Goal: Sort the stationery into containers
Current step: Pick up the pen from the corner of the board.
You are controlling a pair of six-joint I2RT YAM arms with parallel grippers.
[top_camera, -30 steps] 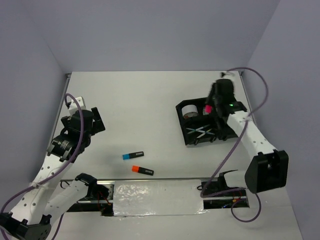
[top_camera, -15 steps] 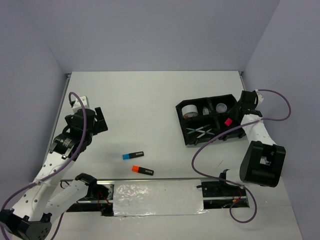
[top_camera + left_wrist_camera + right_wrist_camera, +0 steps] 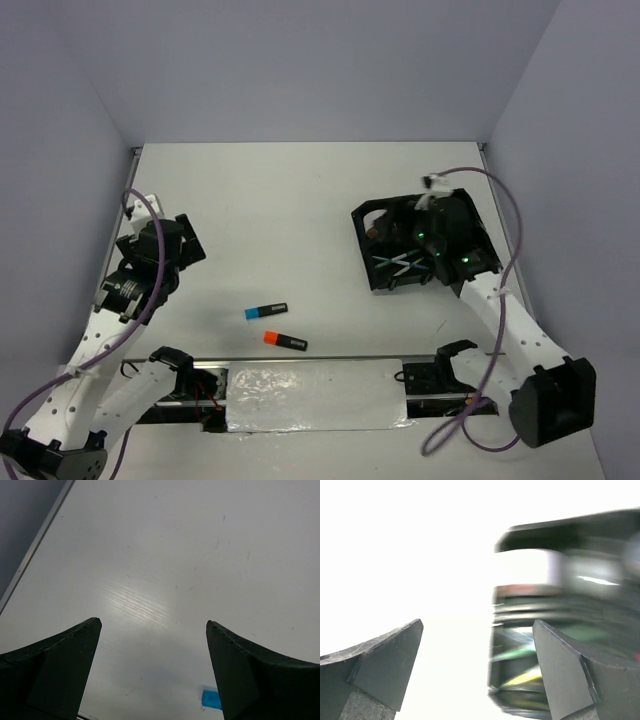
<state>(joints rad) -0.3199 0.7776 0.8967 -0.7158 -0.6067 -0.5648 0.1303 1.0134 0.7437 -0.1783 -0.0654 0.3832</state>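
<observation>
Starting nearest me: orange-ended short black highlighter (image 3: pixel 285 341) lies flat on the white desk (image 3: pixel 300 200), loose, not sorted yet. Just past it, close but not touching, blue-ended short black highlighter (image 3: pixel 266 311), also flat and roughly parallel to the first. Both are stubby smooth plastic bars. I judge they will not roll much and should take a pinch across the short side.

Left tool (image 3: pixel 152 625) hangs over bare desk to the left of those two, fingers spread wide, nothing between them. The blue end peeks in at the bottom edge of its wrist view, so I read it as parked within reach of the blue one, the likely next pick. The desk there is matte laminate with a soft sheen and fine scratches.

Farther out on the right sits the black plastic organiser tray (image 3: pixel 362 215), hard, with thin divider walls and skewed to the desk edge. Three thin pens (image 3: pixel 395 265) lie crossed in its near-left compartment, fitting there because it is the long slot. Right tool (image 3: pixel 477 625) is above the tray, fingers apart and empty. Its wrist view is badly blurred, but nothing shows between them. I guess it is placed there for dropping pieces in. The right arm partly covers the back compartments, so I cannot tell all that they hold, and I see no pink-ended highlighter.
</observation>
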